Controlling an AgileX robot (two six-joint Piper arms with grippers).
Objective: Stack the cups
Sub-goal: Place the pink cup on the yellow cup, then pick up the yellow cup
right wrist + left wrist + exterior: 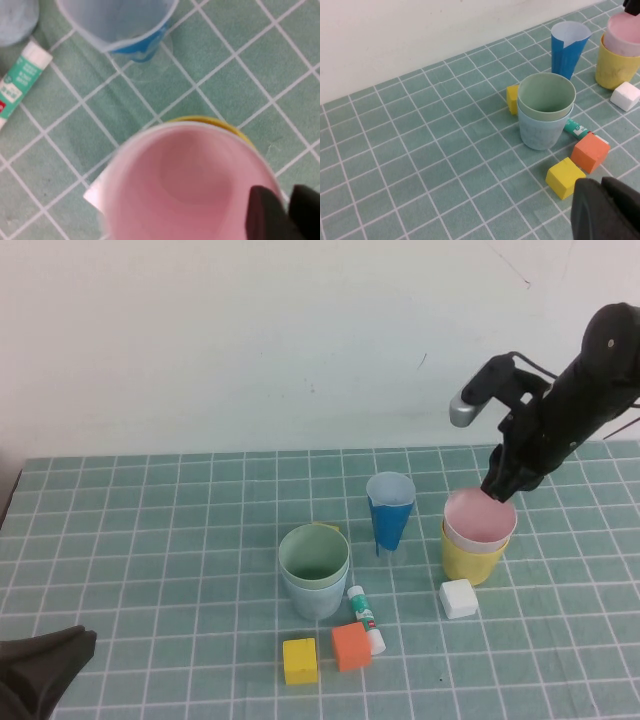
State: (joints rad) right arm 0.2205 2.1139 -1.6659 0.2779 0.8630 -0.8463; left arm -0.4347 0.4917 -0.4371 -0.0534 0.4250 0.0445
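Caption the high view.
Right gripper opens at pink cup nested in yellow cup; left gripper parked.

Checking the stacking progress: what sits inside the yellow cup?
The pink cup sits nested in the yellow cup, hiding its interior. The right gripper is opening at the pink rim; the left gripper sits parked.

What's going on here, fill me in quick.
The robot is stacking cups. The right claw is opening at the far rim of the pink cup, which sits nested in the yellow cup on the right of the table. The sage green cup already sits inside the light blue cup near the middle. The left claw is parked at the near left corner, away from everything.
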